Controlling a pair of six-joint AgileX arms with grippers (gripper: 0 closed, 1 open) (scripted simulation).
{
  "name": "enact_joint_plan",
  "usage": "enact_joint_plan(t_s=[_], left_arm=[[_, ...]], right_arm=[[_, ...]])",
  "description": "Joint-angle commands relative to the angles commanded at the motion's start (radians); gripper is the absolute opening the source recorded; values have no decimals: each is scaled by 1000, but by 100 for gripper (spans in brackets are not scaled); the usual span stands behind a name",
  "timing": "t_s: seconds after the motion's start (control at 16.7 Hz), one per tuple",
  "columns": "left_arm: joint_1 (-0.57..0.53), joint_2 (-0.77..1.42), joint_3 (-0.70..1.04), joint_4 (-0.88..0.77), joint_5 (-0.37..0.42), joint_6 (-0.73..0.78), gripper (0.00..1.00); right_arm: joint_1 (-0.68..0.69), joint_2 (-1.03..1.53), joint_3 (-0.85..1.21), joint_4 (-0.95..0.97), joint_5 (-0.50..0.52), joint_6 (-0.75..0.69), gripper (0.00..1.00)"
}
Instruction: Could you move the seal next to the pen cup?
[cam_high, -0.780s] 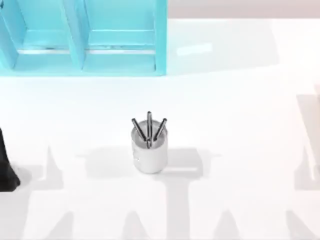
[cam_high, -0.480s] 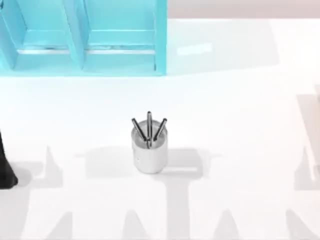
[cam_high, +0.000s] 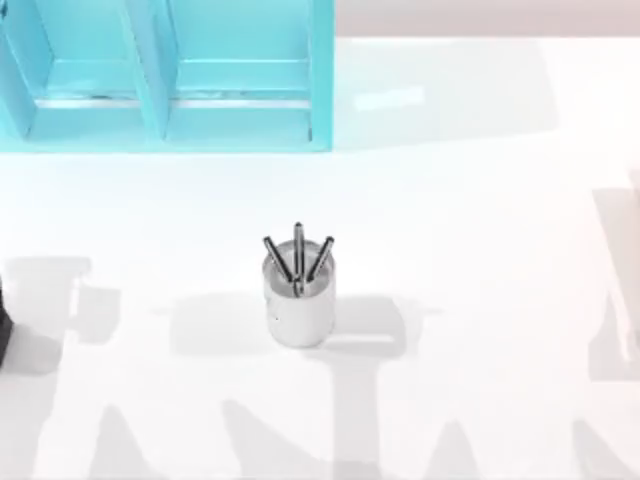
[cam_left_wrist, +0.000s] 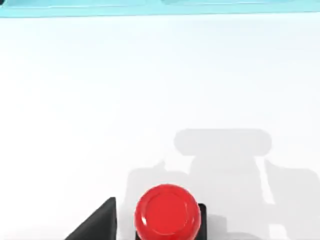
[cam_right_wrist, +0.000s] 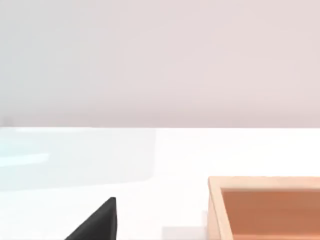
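A turquoise shelf (cam_high: 170, 75) stands at the table's (cam_high: 480, 200) eleven o'clock; the right wrist view shows an orange-brown box (cam_right_wrist: 265, 207).

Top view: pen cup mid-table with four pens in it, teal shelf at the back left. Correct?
Not quite. The top view shows three dark pens sticking out of the pen cup, not four. The rest holds: the cup stands mid-table and the teal shelf sits at the back left.
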Motion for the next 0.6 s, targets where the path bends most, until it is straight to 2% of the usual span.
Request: enact_joint_plan(t_s=[0.3, 0.6], left_arm=[[45, 527, 370, -369, -1, 51, 100], [80, 862, 661, -629, -1, 90, 100]], right_arm=[[0, 0, 0, 0, 0, 0, 100], [0, 0, 0, 0, 0, 0, 100]])
